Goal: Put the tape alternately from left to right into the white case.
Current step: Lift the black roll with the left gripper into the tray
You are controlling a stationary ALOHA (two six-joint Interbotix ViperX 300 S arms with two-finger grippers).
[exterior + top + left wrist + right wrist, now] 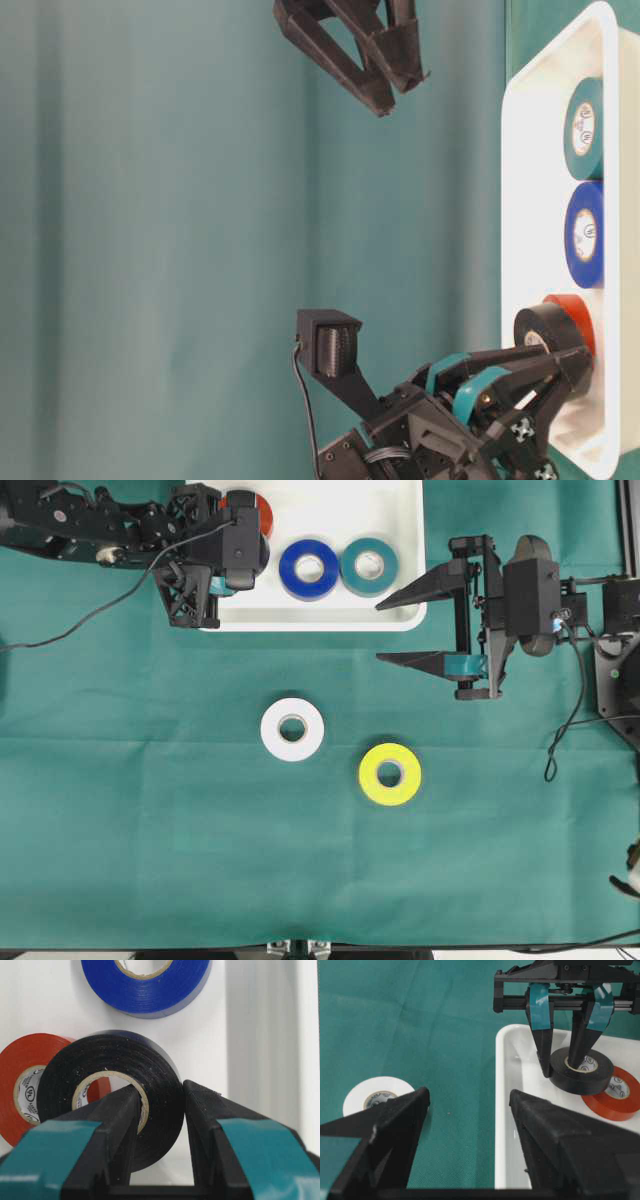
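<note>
Six rolls make up our job, and the black roll (581, 1071) is the one in hand: our left gripper (160, 1110) pinches its wall, one finger through the core and one outside, holding it just above the floor of the white case (410, 540), partly over the red-orange roll (619, 1092). We judge that grip lets us set it down flat beside its neighbour. The blue roll (308, 569) and teal roll (369, 566) already lie flat in the case, side by side. Out on the green cloth (150, 810), the white roll (292, 728) and yellow roll (390, 773) wait, near each other. Our right gripper (385, 632) hangs by the case's corner, jaws spread wide and empty, likely ready for its turn.
</note>
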